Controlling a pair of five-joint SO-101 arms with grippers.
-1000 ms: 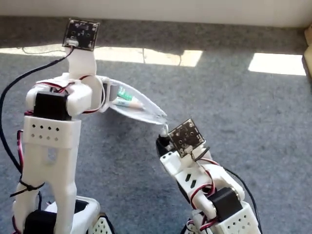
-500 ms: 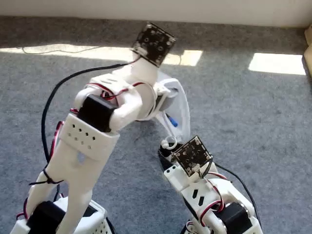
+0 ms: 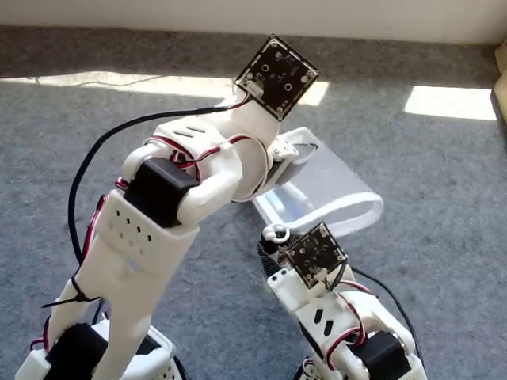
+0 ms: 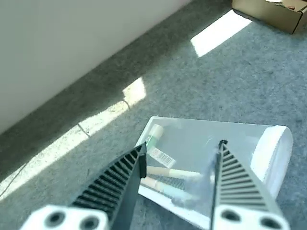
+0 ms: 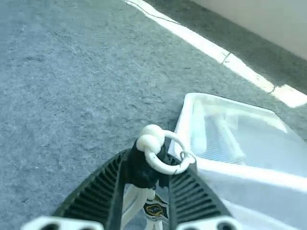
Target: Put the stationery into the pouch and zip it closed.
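Note:
A clear pouch (image 3: 321, 190) is held up above the grey carpet by its zipper pull, its white zipper edge bulging open on the near right side. Inside it I see pens (image 4: 168, 172) and a white-and-green tube (image 4: 154, 135). My left gripper (image 4: 182, 146) hovers open just above the pouch, holding nothing; in the high view that arm's wrist (image 3: 277, 154) covers the pouch's near-left corner. My right gripper (image 5: 153, 165) is shut on the zipper pull, a white ring (image 5: 160, 152) at the pouch's corner (image 5: 192, 103), also seen as the white ring (image 3: 276, 234) in the high view.
Grey carpet (image 3: 428, 237) spreads all around, with sunlit patches (image 3: 451, 103) near the far wall. A cardboard box (image 4: 268, 12) stands off to the right, its edge (image 3: 501, 79) at the frame border. Both arm bases stand at the near edge.
The left arm swung right and let go of the pouch, which it held raised a second ago. The pouch still hangs off the carpet. The right gripper kept its hold.

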